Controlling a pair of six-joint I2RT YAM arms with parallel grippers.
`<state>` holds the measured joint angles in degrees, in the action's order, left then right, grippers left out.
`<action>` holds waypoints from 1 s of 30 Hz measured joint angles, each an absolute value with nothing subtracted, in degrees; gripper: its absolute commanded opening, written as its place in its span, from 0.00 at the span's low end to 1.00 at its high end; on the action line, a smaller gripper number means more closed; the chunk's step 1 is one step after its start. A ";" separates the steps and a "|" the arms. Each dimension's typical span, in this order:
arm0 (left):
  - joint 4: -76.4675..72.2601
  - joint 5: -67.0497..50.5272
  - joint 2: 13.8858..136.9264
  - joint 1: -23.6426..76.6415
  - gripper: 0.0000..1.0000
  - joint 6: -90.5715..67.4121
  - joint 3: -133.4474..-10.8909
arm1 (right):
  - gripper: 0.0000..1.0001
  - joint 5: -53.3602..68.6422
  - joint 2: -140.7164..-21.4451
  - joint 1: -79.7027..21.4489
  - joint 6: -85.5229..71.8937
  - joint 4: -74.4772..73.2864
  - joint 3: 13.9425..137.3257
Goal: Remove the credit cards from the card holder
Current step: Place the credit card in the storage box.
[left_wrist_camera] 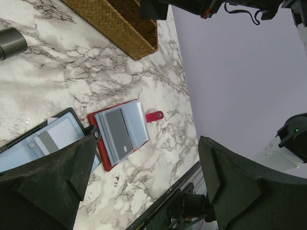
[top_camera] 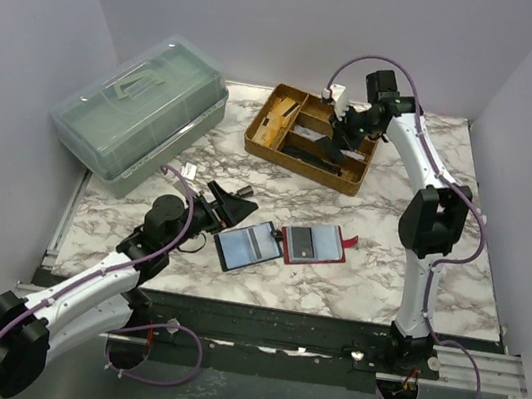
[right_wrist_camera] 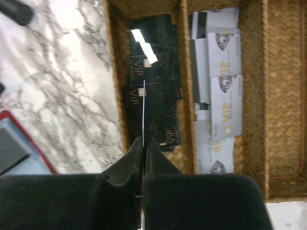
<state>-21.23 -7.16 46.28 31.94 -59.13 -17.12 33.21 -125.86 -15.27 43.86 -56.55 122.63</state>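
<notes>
Two card holders lie open on the marble. The red card holder shows a dark grey credit card in its clear sleeves. The black card holder shows a pale card. My left gripper hovers open just left of the black holder, with nothing between its fingers. My right gripper is over the wicker tray, shut on a thin credit card seen edge-on above the dark pile.
The tray holds several black VIP cards in one compartment and several silver VIP cards in the one beside it. A clear green lidded box stands at the back left. Grey walls close in on both sides.
</notes>
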 measured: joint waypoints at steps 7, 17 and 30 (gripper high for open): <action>-20.99 -7.55 47.70 31.94 0.95 -59.68 -17.12 | 0.05 28.47 -131.31 -15.27 48.42 -57.32 125.71; -20.88 -7.73 48.03 31.94 0.95 -60.69 -17.12 | 0.29 26.61 -136.44 -16.19 51.94 -62.22 128.20; -22.98 -8.60 53.84 31.94 0.99 -67.09 -17.12 | 0.39 13.17 -130.76 -17.15 34.28 -48.18 125.54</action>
<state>-22.98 -8.60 53.84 31.94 -67.09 -17.12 13.17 -130.76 -17.15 34.28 -48.18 125.54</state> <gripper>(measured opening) 0.986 0.385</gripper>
